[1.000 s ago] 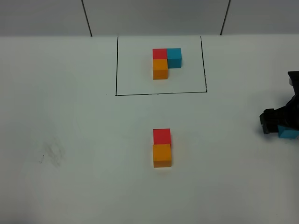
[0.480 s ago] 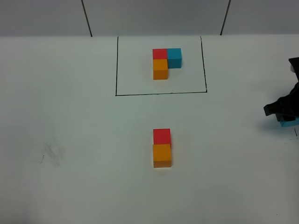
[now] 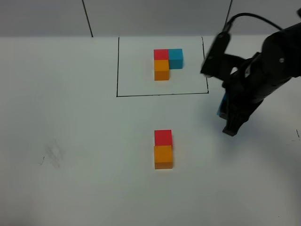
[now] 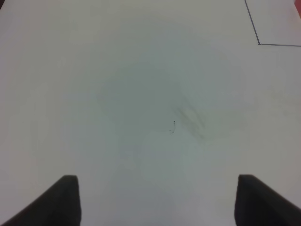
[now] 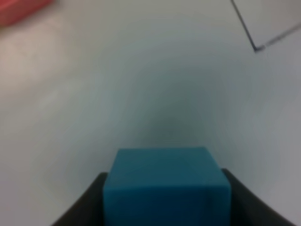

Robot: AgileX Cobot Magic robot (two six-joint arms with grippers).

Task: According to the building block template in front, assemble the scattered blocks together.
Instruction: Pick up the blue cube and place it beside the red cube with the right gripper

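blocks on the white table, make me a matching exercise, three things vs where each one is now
Things:
1. light blue loose cube
2. red loose cube
3. black-framed L-shaped template trio

Places:
A. inside the drawn rectangle
B. between the right gripper's fingers, off the table
C. touching the orange loose cube, on its far side

Pairs: 1-B, 2-C, 3-A

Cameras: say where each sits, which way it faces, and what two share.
Exterior high: mounted above, looking down at the white table; the right arm shows.
Left wrist: on the left arm, facing bare table; open left claw tips show.
Right wrist: on the right arm, facing the table; right claw grips the light blue cube.
Shared: every view shows the black drawn rectangle.
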